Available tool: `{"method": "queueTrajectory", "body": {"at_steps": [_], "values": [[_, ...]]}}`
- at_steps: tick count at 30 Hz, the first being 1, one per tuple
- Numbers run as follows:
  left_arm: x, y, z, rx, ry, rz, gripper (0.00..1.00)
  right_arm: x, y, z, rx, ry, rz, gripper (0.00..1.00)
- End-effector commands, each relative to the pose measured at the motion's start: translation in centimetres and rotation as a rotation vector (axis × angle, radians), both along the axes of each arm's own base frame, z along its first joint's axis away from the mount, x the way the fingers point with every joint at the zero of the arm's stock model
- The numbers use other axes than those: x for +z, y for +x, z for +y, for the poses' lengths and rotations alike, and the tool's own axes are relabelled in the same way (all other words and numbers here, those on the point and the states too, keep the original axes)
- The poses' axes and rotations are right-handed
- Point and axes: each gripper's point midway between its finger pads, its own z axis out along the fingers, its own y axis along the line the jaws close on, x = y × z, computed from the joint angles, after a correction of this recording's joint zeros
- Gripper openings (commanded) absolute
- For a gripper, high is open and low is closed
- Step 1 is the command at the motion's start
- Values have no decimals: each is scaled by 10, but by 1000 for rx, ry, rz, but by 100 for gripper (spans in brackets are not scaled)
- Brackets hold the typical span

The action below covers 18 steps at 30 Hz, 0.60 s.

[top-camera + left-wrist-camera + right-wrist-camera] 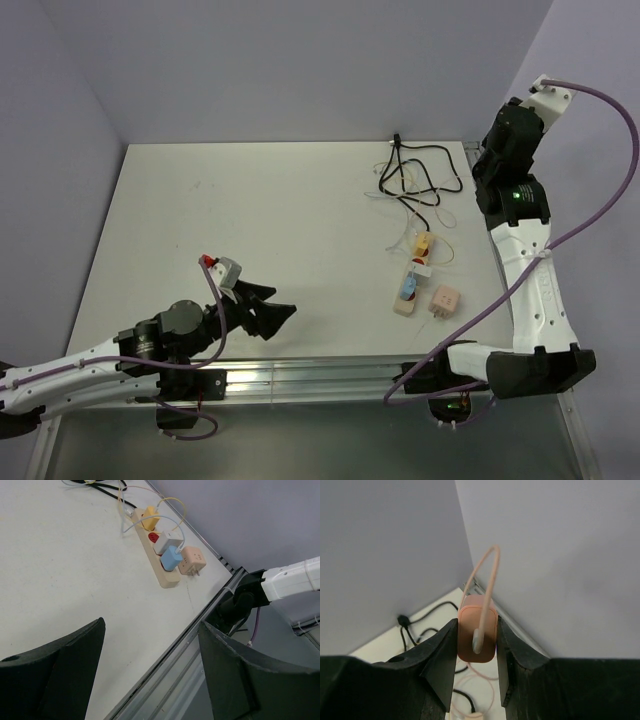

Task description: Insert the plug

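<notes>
Left claw [270, 312]: fingers wide apart, holding nothing; well above the near-left part of the table [250, 220].
Right claw [476, 622]: clamped on the plug [467, 630]; raised at the far right, close to the corner of the walls.
Plug: peach, upright between the right fingers, held in the air well apart from the power strip [403, 303].
Plug cord [487, 570]: thin, peach; arcs up from the plug's face and curves back behind it.
Power strip: beige, lying on the right half of the table, long side running near to far.
Strip contents: yellow plug [150, 516] at the far end, then red switch [153, 537], white plug [167, 542], blue plug [171, 558].
Peach adapter [445, 300]: loose on the table just right of the strip's near end, prongs showing.
Black cable [420, 170]: tangled loops on the far right of the table.
</notes>
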Motion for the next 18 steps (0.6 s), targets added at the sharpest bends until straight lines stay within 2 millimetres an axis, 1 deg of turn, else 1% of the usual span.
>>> {"method": "queueTrajectory", "body": {"at_steps": [1,3,5,6,7,8,9,10,11,12,13,14,15,16,17,18], "values": [[7,-4,0,-15,-26,10,80,-6,-7,-10,-48,39,-29,0],[9,-6,0,-24,-36,10,80,-18,-10,-17,-81,51,-3,0],[11,-7,-1,-35,-44,9,80,-26,-11,-18,-87,71,15,0],[11,-8,-1,-36,-44,7,80,-29,-17,-33,-141,75,26,0],[12,-8,-1,-38,-46,5,80,-31,-22,-38,-182,86,30,0],[12,-8,-2,-43,-46,4,80,-41,-26,-41,-202,90,72,0],[13,-8,-2,-44,-45,3,80,-45,-33,-47,-244,102,80,0],[13,-8,-3,-46,-45,3,80,-49,-38,-49,-262,110,90,0],[13,-9,-4,-48,-47,1,80,-55,-49,-48,-274,119,113,0],[13,-9,-4,-51,-50,0,80,-69,-53,-47,-281,138,132,0],[14,-10,-5,-55,-54,1,80,-75,-59,-47,-283,144,143,0],[14,-10,-5,-57,-59,-1,80,-78,-71,-46,-284,152,144,0],[14,-11,-6,-64,-63,0,80,-95,-77,-44,-286,163,177,0],[13,-12,-7,-69,-66,1,80,-103,-82,-42,-279,171,190,0],[13,-12,-7,-73,-71,4,80,-109,-94,-38,-259,187,193,0],[13,-13,-8,-76,-80,4,80,-132,-98,-34,-254,213,229,0]]}}
